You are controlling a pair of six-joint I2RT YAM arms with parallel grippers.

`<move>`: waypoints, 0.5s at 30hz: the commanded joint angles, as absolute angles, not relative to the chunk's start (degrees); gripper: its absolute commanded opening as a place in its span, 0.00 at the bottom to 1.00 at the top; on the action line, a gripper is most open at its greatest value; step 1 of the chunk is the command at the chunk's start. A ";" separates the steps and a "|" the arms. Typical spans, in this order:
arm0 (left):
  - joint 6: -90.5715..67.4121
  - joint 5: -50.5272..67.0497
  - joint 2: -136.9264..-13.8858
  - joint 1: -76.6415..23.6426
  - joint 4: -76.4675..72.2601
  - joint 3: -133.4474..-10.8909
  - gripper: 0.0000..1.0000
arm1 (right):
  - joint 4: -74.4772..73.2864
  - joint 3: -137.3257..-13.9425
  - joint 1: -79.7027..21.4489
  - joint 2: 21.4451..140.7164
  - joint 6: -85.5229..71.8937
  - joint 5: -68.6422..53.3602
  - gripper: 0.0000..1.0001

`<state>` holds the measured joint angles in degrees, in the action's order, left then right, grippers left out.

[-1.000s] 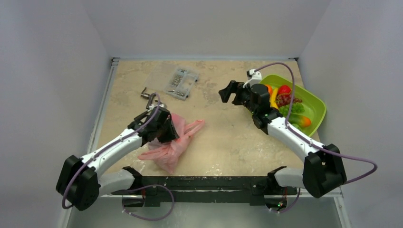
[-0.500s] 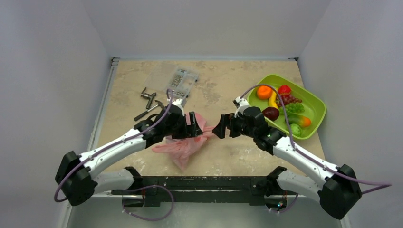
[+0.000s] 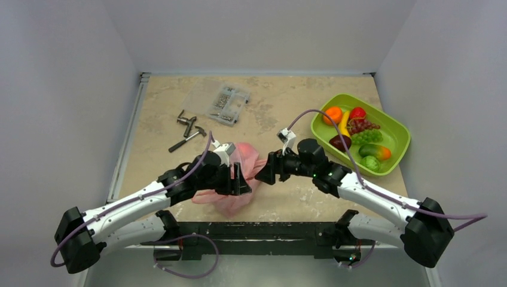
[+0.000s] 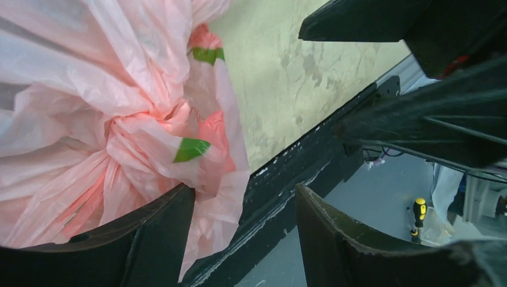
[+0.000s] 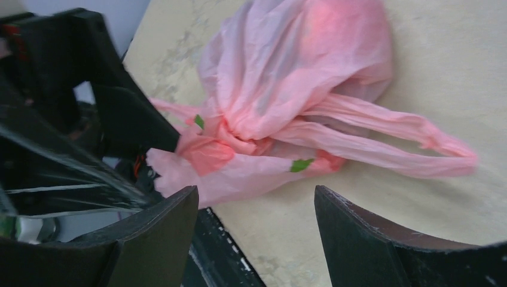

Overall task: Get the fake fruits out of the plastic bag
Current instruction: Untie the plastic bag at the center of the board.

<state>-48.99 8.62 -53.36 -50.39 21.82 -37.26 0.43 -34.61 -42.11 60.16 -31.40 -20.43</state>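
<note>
Almost nose to nose, the left claw (image 4: 244,197) and the right claw (image 5: 256,194) face each other across the crumpled pink plastic bag (image 3: 248,156), which lies on the desk (image 3: 281,107) near its front edge. Both claws stand partly open with nothing gripped; in the left wrist view the film drapes against one finger (image 4: 149,239) only. The fake fruits, among them an orange (image 3: 333,115), strawberry (image 3: 357,113), banana (image 3: 344,127), plum (image 3: 341,142) and mango (image 3: 376,150), sit in the lime-green tray (image 3: 391,133) well off to the right. Whether any fruit remains inside the bunched bag cannot be told. The likeliest trouble is crowding: two claws closing on one small bundle may strike each other. The film looks thin and slick, so a pinch could catch a single layer and slip, or tear it. With the bag so near the edge, a tug toward the arms might drag it off the desk.
</note>
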 commanded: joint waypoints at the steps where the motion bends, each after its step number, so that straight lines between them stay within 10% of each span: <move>1: -54.69 11.71 -53.50 -52.97 13.31 -31.87 0.60 | 8.44 -35.27 -44.23 61.44 -34.67 -22.80 0.72; 8: -56.84 9.87 -52.17 -57.69 10.17 -28.33 0.59 | 16.80 -33.73 -48.93 69.77 -39.61 -23.91 0.60; 15: -48.66 7.90 -43.68 -57.74 24.99 -36.94 0.78 | 25.02 -28.98 -55.36 75.89 -43.16 -21.39 0.54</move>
